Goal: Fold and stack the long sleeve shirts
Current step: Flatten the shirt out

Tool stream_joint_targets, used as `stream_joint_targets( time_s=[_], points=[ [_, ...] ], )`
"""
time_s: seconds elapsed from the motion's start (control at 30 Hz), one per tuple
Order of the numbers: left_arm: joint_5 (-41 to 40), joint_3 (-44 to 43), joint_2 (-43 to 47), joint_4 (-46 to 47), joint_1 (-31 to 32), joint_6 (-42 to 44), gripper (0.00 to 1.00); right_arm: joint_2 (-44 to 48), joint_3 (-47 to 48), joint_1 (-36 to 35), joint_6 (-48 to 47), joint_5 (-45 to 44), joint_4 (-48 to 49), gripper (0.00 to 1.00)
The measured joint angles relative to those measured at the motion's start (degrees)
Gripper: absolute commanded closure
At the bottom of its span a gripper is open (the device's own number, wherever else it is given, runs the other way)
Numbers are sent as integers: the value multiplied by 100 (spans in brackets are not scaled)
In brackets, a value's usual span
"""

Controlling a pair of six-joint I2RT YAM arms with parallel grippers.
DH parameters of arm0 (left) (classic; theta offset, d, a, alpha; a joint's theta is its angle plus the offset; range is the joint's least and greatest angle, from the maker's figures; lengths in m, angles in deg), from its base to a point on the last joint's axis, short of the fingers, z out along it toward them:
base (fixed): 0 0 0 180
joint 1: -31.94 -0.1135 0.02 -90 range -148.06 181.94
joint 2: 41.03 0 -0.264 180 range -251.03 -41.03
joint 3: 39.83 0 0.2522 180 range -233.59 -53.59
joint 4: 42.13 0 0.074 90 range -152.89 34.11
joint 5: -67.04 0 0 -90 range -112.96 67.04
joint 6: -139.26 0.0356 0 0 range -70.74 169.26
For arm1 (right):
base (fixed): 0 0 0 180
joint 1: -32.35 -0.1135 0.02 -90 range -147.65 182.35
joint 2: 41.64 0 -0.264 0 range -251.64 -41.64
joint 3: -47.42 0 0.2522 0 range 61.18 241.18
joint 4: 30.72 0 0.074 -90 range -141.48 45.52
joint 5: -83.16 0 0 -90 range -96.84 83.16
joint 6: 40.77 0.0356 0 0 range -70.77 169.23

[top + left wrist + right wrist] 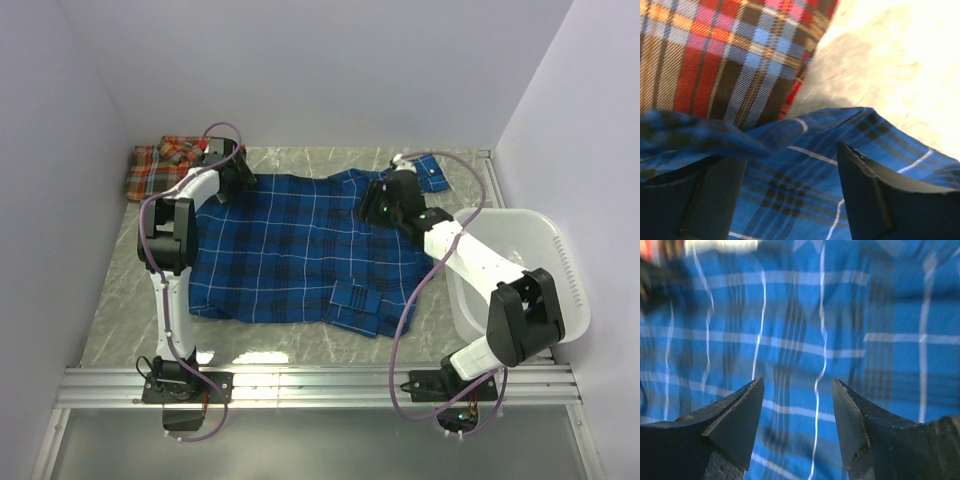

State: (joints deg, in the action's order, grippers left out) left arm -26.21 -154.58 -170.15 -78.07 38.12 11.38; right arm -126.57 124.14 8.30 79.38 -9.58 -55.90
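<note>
Left gripper (240, 182) is seen in the overhead view at the upper left corner of the royal blue plaid button-up shirt (300, 250), and the right gripper (372, 207) at its upper right, near a loose sleeve cuff. The shirt is spread flat on the grey marbled table (120, 300), wider from left to right than from top to bottom. Its body lies below both grippers, toward the arm bases, so a fold would probably be drawn that way. The red-orange plaid shirt (160, 165) is folded at the upper left, nearest the left arm. A white plastic basket (560, 250) stands at the right. In the left wrist view the jaws are parted with blue cloth between them, and red plaid is seen just beyond. In the right wrist view the jaws are also parted and nothing is held, with blue cloth filling the frame.
</note>
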Motion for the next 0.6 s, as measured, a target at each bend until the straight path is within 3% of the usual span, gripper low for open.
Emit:
stream_joint_targets(
  time_s=[0.13, 0.4, 0.6],
  points=[
    [-7, 0, -17, 481, -7, 90, 28, 0, -271, -247, 2, 267, -157, 36],
    [175, 219, 160, 782, -11, 122, 5, -33, -330, -321, -101, 549, -688, 36],
    [192, 1543, 2098, 511, -15, -96, 1, -133, -407, -323, -195, 706, -1075, 36]
  ],
)
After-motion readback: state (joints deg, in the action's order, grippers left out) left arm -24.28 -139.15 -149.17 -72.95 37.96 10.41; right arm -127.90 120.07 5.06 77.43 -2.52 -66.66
